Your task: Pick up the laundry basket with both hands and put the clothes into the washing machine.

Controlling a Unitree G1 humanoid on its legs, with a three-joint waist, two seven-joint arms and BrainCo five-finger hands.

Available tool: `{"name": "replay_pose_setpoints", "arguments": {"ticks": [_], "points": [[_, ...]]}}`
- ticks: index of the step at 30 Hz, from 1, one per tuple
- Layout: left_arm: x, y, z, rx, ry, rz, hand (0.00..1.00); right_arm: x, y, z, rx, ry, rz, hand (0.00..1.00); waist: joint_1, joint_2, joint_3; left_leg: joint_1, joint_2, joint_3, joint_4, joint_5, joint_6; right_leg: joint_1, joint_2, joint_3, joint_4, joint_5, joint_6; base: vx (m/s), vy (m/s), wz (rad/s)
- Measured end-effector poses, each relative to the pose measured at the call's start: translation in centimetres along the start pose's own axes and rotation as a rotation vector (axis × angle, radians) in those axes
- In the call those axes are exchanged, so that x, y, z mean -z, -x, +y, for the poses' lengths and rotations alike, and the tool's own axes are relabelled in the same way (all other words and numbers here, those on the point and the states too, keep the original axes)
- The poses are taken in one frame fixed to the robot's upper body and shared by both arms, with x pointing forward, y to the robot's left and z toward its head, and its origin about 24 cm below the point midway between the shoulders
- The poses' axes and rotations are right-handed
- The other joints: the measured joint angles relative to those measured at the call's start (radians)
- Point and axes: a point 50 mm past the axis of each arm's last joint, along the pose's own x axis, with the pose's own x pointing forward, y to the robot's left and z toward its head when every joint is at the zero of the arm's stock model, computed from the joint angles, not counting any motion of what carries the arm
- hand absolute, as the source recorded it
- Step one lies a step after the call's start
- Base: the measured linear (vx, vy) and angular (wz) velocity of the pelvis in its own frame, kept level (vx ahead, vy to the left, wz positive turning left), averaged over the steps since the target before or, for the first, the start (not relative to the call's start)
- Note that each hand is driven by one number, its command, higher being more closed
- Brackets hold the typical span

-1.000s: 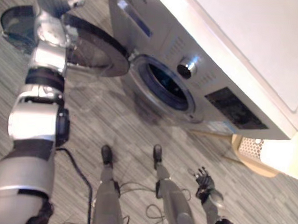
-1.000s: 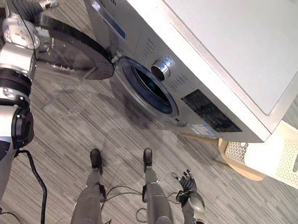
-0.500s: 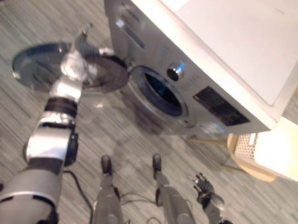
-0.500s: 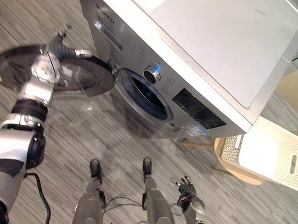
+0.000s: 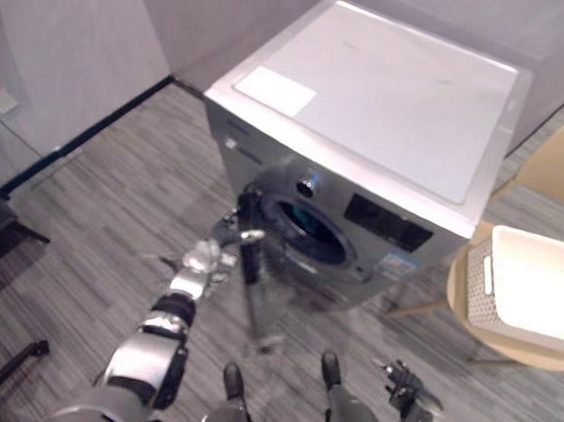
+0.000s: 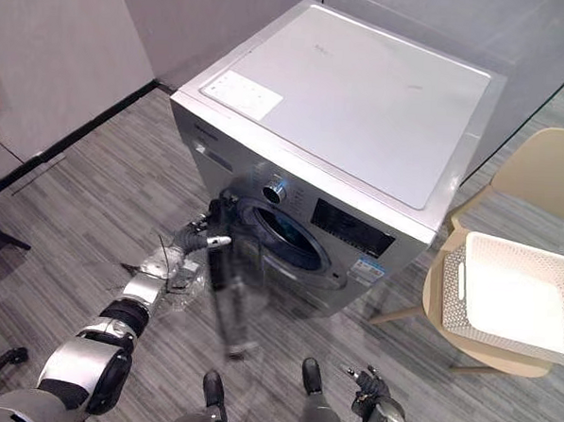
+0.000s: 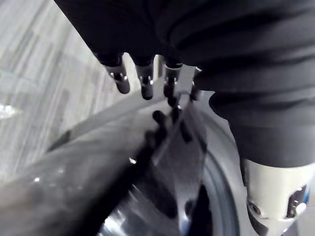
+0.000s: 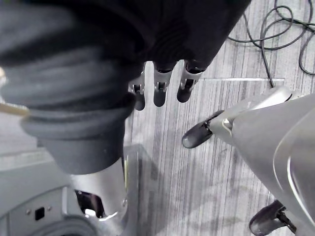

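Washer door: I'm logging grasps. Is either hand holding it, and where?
Nothing is held. The left hand's straight fingers touch the washer door at its rim; the right hand hangs open.

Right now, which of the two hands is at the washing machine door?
The left hand, its fingers against the open door; the right hand hangs low, away from it.

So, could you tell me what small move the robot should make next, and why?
Probably keep pushing the door shut with the left hand: it is still partly open, while the laundry basket sits untouched on the chair to the right, and the right hand hangs open, holding nothing.
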Motion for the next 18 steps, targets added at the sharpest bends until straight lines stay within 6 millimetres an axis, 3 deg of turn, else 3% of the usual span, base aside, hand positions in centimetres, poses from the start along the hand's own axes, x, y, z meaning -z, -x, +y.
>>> {"name": "replay_pose_setpoints", "arguments": {"ticks": [3, 6, 9, 13, 18], "points": [[-0.5, 0.8, -2.0, 0.058, -0.046, -0.068, 0.00, 0.7, 0.2, -0.6, 0.035, -0.002, 0.012, 0.00, -0.018, 0.001, -0.004, 0.011, -0.016, 0.001, 0.005, -0.006, 0.010, 0.017, -0.017, -0.001, -0.014, 0.006, 0.003, 0.07, 0.028, 0.02], [-0.4, 3.7, -5.2, 0.141, 0.000, -0.180, 0.00, 2.1, 0.6, -1.0, 0.078, -0.037, 0.032, 0.00, -0.018, 0.001, -0.004, -0.004, -0.020, -0.019, 0.006, -0.007, 0.011, 0.017, -0.023, -0.019, -0.022, 0.005, 0.004, 0.07, -0.004, 0.13], [0.5, 5.1, -4.7, 0.091, 0.069, -0.198, 0.00, 2.8, 0.8, -1.1, 0.088, -0.071, 0.028, 0.00, -0.008, 0.001, -0.004, -0.013, -0.017, -0.035, 0.006, -0.007, 0.011, 0.017, -0.020, -0.036, -0.022, 0.005, 0.005, 0.03, -0.020, 0.18], [4.4, 6.4, -2.0, -0.092, 0.149, -0.078, 0.00, 2.8, 0.9, -1.2, 0.090, -0.099, 0.014, 0.00, 0.013, 0.001, -0.004, -0.020, -0.016, -0.044, 0.006, -0.007, 0.011, 0.017, -0.020, -0.048, -0.020, 0.004, 0.004, 0.00, -0.008, 0.08], [9.5, 7.7, -2.0, -0.146, 0.125, 0.136, 0.00, 3.2, 1.2, -1.6, 0.102, -0.103, 0.005, 0.00, 0.025, 0.000, -0.003, -0.033, -0.014, -0.043, 0.006, -0.011, 0.005, 0.001, -0.021, -0.057, -0.001, -0.016, 0.005, -0.02, -0.004, 0.07]]}}
